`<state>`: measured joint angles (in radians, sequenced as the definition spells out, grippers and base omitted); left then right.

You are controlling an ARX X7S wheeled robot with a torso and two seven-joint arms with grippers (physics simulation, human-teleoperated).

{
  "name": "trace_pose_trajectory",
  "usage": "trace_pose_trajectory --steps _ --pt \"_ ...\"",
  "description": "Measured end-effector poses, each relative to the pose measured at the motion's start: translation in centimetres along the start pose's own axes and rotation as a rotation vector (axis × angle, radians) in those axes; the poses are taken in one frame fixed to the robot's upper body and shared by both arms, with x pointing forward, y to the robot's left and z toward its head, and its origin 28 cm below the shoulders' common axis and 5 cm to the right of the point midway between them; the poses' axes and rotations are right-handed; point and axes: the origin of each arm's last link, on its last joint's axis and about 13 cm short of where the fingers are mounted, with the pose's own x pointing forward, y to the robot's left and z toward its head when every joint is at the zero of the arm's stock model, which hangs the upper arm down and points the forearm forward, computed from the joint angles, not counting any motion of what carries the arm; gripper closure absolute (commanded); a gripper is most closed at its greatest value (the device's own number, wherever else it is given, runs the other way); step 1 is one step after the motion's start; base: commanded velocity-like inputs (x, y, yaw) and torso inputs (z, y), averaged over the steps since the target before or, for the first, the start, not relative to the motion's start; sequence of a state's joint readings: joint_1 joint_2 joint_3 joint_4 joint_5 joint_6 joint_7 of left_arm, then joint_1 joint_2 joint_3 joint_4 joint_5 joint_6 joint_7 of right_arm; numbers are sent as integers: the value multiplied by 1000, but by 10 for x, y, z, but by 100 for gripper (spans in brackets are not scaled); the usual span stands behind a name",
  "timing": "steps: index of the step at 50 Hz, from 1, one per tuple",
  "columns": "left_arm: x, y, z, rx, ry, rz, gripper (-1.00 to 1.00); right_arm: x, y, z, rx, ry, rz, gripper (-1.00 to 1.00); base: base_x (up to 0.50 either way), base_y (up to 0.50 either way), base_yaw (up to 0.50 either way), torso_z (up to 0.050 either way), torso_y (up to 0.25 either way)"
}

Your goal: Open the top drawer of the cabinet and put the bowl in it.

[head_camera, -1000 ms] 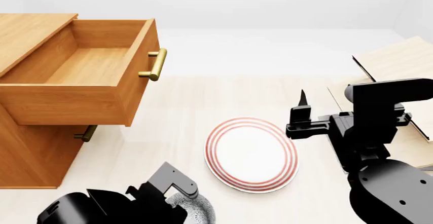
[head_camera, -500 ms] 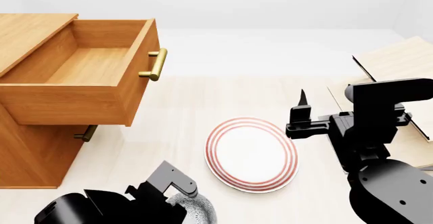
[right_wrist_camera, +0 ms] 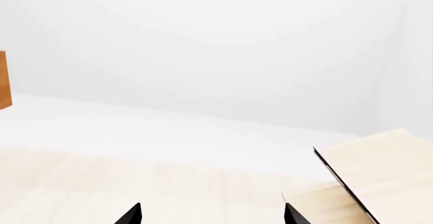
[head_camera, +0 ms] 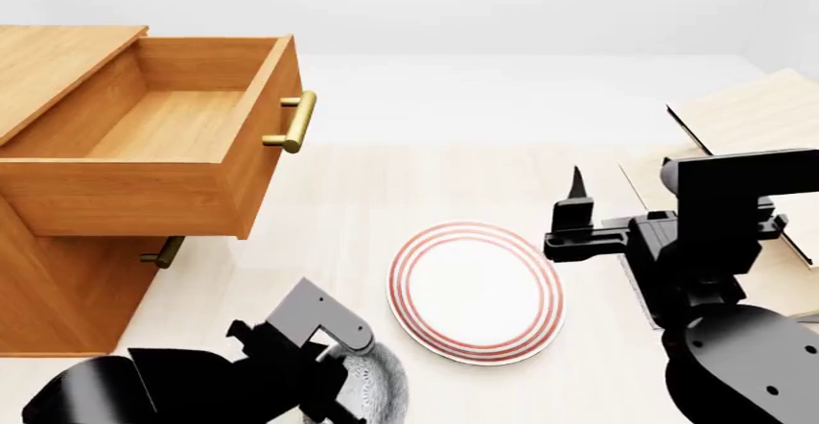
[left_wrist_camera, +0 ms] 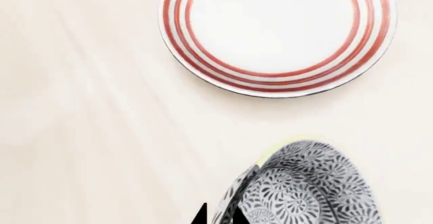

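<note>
My left arm sits low at the near left, its left gripper [left_wrist_camera: 218, 218] pinched onto the bowl [left_wrist_camera: 304, 186] rim, black tips close together. My right arm is raised at the right, forearm level, right gripper [right_wrist_camera: 211, 215] with jaws spread wide and holding nothing.
</note>
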<state>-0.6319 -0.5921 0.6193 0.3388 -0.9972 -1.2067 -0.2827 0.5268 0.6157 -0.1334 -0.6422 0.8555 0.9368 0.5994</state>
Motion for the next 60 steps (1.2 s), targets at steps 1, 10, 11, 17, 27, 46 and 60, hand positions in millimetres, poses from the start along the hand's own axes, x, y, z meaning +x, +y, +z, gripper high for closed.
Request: trace_pose_trajectory --steps 1,10,11,17,27,46,60 --pt "-1 0 1 3 -4 1 100 0 0 0 0 -1 0 -100 0 0 0 0 0" --pt "-13 -3 9 23 -43 10 100 -2 -1 3 2 -8 -2 -100 0 0 0 0 0" --pt "-14 -3 11 25 -47 11 100 -2 -1 3 3 -9 -2 -100 0 0 0 0 0" --pt "-24 -5 18 40 -85 13 100 -3 -1 6 3 -15 -5 -100 0 0 0 0 0" --pt "-44 -12 35 71 -167 13 100 -6 -4 10 6 -27 -17 -100 0 0 0 0 0" --pt "-84 -18 87 109 -389 35 100 -14 -9 20 13 -58 -39 -100 0 0 0 0 0" --pt "-114 -11 144 49 -579 111 100 -16 -11 22 16 -69 -46 -100 0 0 0 0 0"
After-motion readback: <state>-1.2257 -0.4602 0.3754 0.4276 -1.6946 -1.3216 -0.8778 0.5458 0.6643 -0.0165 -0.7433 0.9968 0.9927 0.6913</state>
